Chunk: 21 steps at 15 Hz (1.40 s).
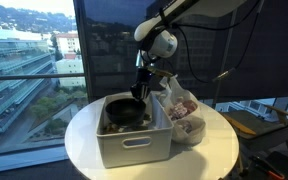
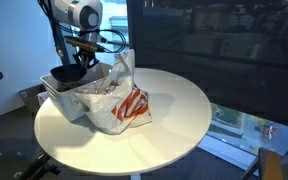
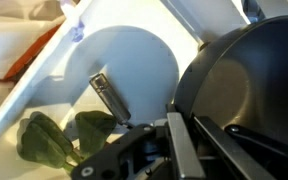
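Well, the gripper looks pinched shut on the edge of a round black metal pan. The pan is held up at the rim of a white plastic box on a round white table. A see-through plastic bag with red print leans against the box, and green toy leaves lie near the pan.

Daylight comes through the window in an exterior view; city outside bright, slightly washed. White table evenly lit, soft shadow beside bin. Dark glass in an exterior view, faint reflections, dimmer room, soft shadow under bag. All low-res. Wrist view soft, near parts blurred; bin wall nearly blown out; dull sheen on pan.
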Each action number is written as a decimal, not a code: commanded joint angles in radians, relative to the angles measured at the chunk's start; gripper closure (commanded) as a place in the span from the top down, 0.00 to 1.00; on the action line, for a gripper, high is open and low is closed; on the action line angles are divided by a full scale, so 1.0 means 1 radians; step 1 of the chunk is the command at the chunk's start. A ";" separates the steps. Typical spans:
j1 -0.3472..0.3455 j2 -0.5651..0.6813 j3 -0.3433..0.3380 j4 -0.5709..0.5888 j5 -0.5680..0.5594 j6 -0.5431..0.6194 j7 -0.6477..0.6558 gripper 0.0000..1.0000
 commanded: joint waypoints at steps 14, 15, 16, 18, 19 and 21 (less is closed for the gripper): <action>-0.061 -0.533 -0.102 -0.377 0.276 0.002 -0.026 0.11; -0.065 -0.563 -0.123 -0.403 0.290 0.002 -0.028 0.11; -0.067 -0.584 -0.142 -0.424 0.300 0.006 -0.029 0.11; -0.075 -0.609 -0.185 -0.461 0.322 0.010 -0.045 0.11; -0.079 -0.611 -0.207 -0.475 0.335 0.007 -0.054 0.11; -0.089 -0.601 -0.244 -0.493 0.350 0.012 -0.067 0.11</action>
